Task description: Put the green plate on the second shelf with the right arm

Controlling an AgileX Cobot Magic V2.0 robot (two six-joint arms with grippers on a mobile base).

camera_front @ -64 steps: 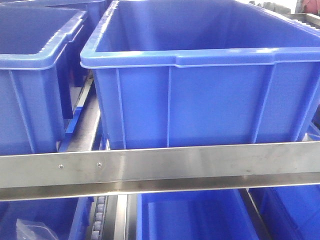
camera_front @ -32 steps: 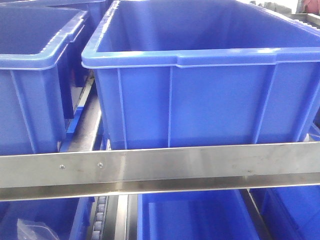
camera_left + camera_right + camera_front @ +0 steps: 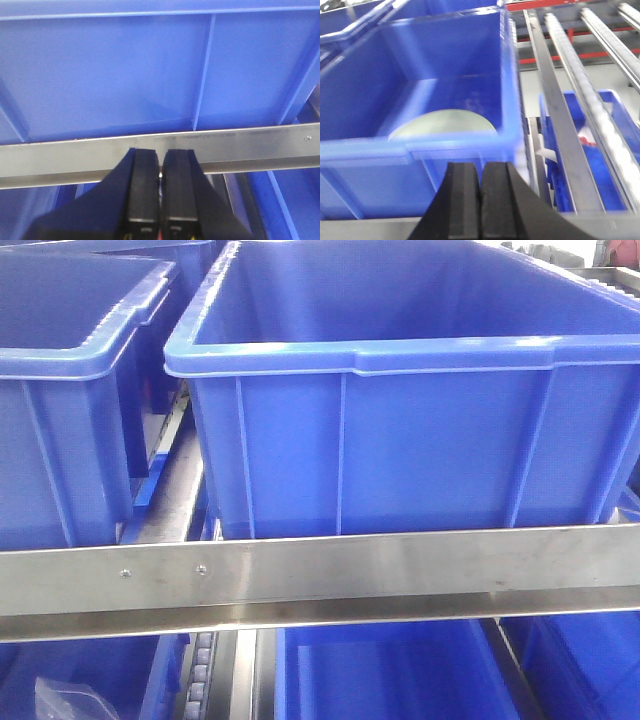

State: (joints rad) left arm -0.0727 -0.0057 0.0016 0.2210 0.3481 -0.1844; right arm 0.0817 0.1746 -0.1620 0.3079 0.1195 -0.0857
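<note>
Right claw (image 3: 480,200) clenched, empty, just outside blue bin (image 3: 445,145) | green plate (image 3: 445,125) inside, ungrasped | must reach over rim.

A stainless-steel rack shelf with a flat front rail (image 3: 400,575) carries two large blue plastic bins side by side: a wide one (image 3: 400,450) and another at left (image 3: 60,440). More blue bins (image 3: 380,670) sit on the level below.

The front view faces a blue bin (image 3: 400,410) and steel rail (image 3: 320,575) closely. The left wrist view sits nearer, level with that rail (image 3: 240,145). The right wrist view looks down into the bin (image 3: 420,80).
</note>
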